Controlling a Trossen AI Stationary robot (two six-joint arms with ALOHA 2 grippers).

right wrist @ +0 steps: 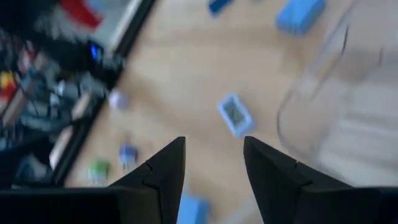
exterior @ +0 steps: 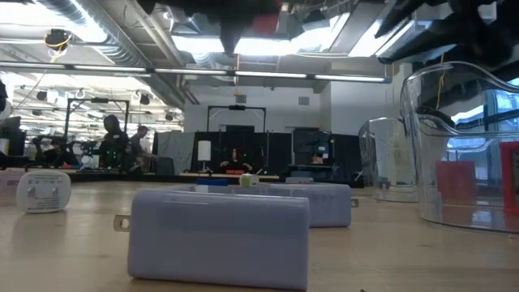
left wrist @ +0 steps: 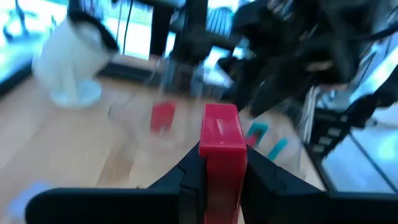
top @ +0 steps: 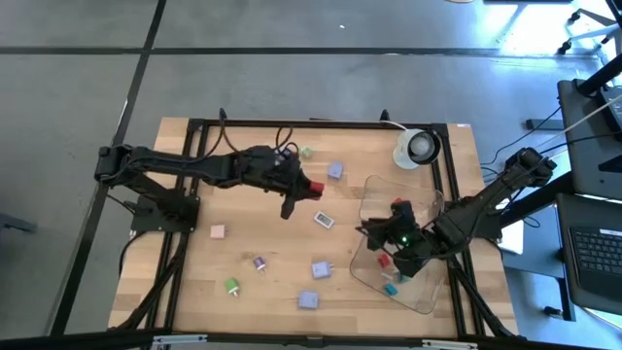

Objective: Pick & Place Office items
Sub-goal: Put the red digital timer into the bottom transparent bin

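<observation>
Left gripper: hovering over mid-desk, fingers pinching a red block. Right gripper: reaching at the clear tray, fingers standing partly apart, gripping nothing. Red and teal blocks are lying inside the tray; other blocks are sitting scattered across the desk.

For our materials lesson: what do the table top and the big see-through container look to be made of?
Pale wooden table top: apparently wood, matt, with visible grain and plank lines. Large clear container: probably glossy transparent plastic, since the pieces inside show through and its rim catches highlights.
</observation>
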